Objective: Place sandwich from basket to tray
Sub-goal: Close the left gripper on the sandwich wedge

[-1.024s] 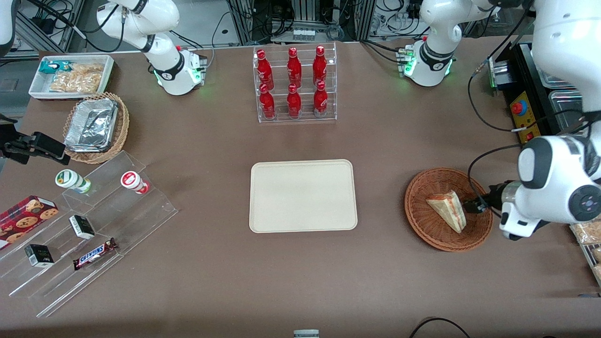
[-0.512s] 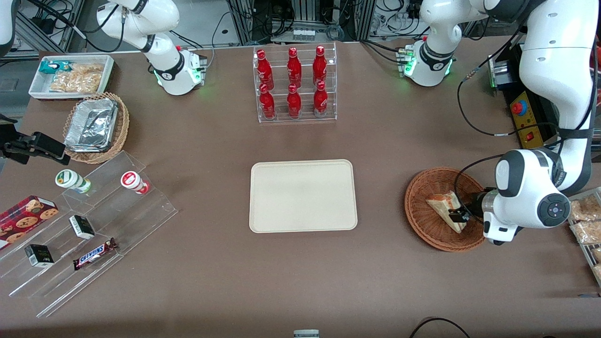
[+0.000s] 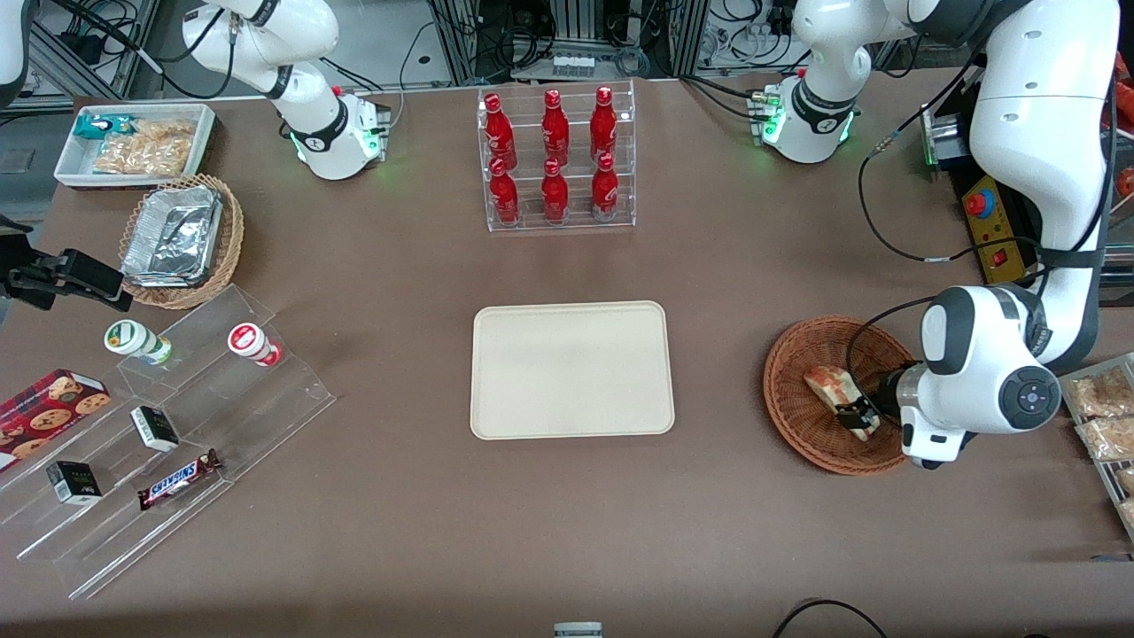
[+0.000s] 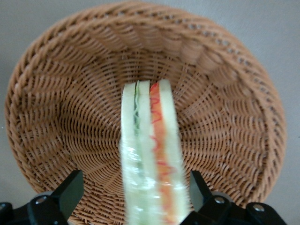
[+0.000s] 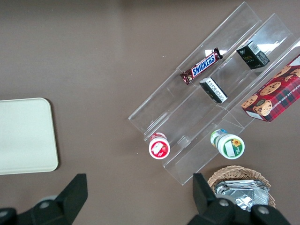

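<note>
The sandwich (image 3: 827, 382), a wrapped white-bread wedge with red and green filling, lies in the round reddish-brown wicker basket (image 3: 781, 396) toward the working arm's end of the table. My left gripper (image 3: 856, 413) is above the basket, open, with one finger on each side of the sandwich. In the left wrist view the sandwich (image 4: 149, 140) runs between the two dark fingers (image 4: 71, 190) with a gap on each side, over the basket's weave (image 4: 56, 108). The cream-beige tray (image 3: 571, 368) lies flat mid-table, beside the basket, with nothing on it.
A clear rack of red bottles (image 3: 555, 159) stands farther from the camera than the tray. Acrylic steps with snacks (image 3: 168, 443), a tan basket of foil containers (image 3: 182, 239) and a white snack bin (image 3: 133, 142) lie toward the parked arm's end. Bagged snacks (image 3: 1103, 408) lie beside the basket.
My left gripper has moved from the basket's rim in over the sandwich, and its fingers are now above the wedge, one to each side. The sandwich and basket stay in place.
</note>
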Controlling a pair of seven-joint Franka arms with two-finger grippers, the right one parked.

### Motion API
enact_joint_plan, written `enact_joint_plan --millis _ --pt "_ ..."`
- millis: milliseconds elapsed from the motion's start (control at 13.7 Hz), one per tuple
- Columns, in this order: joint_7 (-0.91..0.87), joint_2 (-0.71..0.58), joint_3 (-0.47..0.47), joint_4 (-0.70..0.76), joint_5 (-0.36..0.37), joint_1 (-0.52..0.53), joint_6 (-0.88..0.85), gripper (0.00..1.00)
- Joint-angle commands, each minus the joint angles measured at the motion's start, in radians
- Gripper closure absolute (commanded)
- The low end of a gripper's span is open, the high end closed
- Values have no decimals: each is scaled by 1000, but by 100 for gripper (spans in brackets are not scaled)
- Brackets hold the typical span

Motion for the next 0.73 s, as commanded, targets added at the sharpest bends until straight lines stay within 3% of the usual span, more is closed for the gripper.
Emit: enact_joint_plan --millis 0,439,659 --pt "-17 -12 5 26 -11 -1 -29 0" --pt "-61 25 5 -26 -25 -2 6 0" --pt "-60 45 5 -34 -67 -8 38 0"
